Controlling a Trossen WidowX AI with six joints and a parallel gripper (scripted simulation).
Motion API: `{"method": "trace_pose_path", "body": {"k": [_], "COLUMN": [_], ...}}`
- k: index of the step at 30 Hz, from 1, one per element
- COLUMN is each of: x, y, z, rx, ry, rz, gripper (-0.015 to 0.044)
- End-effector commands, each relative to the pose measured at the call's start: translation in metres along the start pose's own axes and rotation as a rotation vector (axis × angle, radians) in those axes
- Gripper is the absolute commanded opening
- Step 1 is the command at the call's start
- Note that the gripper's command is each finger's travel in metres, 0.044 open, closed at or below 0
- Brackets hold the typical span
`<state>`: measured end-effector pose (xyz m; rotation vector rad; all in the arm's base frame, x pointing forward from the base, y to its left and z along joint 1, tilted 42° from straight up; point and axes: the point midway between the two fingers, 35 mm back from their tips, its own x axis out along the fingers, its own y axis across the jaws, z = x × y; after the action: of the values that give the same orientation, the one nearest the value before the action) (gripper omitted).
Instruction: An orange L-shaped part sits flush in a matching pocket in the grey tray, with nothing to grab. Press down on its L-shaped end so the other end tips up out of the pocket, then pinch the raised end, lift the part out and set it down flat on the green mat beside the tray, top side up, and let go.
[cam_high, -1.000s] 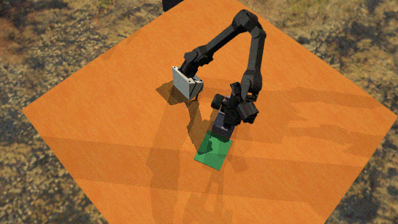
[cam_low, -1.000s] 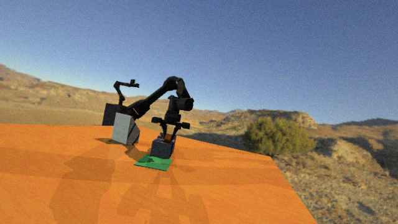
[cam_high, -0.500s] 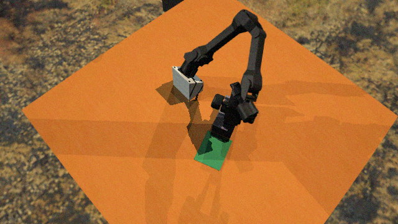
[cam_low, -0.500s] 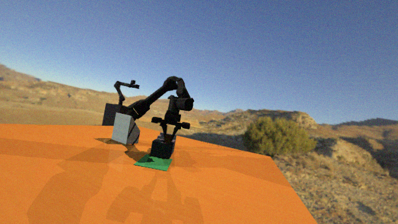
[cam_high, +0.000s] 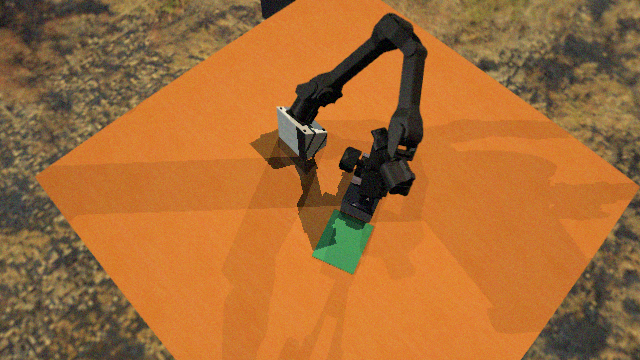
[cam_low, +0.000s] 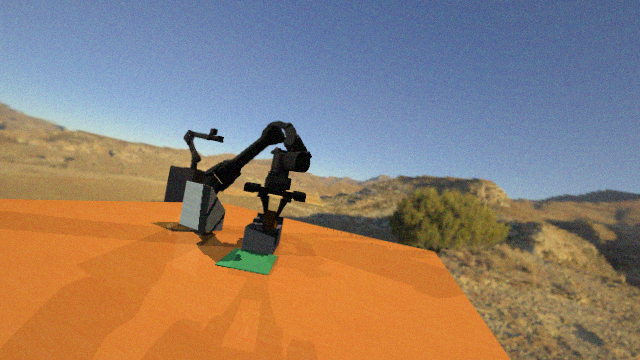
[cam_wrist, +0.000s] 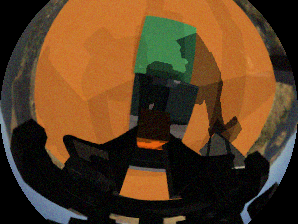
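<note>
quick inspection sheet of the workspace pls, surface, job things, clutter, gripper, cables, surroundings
surface: orange table top, heavily shadowed
job's things: grey tray beside the green mat; orange part pinched at its raised end above the tray, not on the mat yet
clutter: nothing seen
grippers: gripper shut on the orange part
cables: nothing seen
surroundings: dry rocky ground, a bush, hills, blue sky
</note>
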<state>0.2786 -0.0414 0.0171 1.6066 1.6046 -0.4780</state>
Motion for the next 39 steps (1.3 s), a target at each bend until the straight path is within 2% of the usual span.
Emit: {"method": "trace_pose_path", "body": {"k": [1, 39], "x": [-0.009, -0.069], "y": [0.002, 0.001], "z": [0.0, 0.0], "rx": [-0.004, -0.002], "ry": [-0.003, -0.004], "rz": [0.006, 0.005], "gripper": [0.0, 0.0]}}
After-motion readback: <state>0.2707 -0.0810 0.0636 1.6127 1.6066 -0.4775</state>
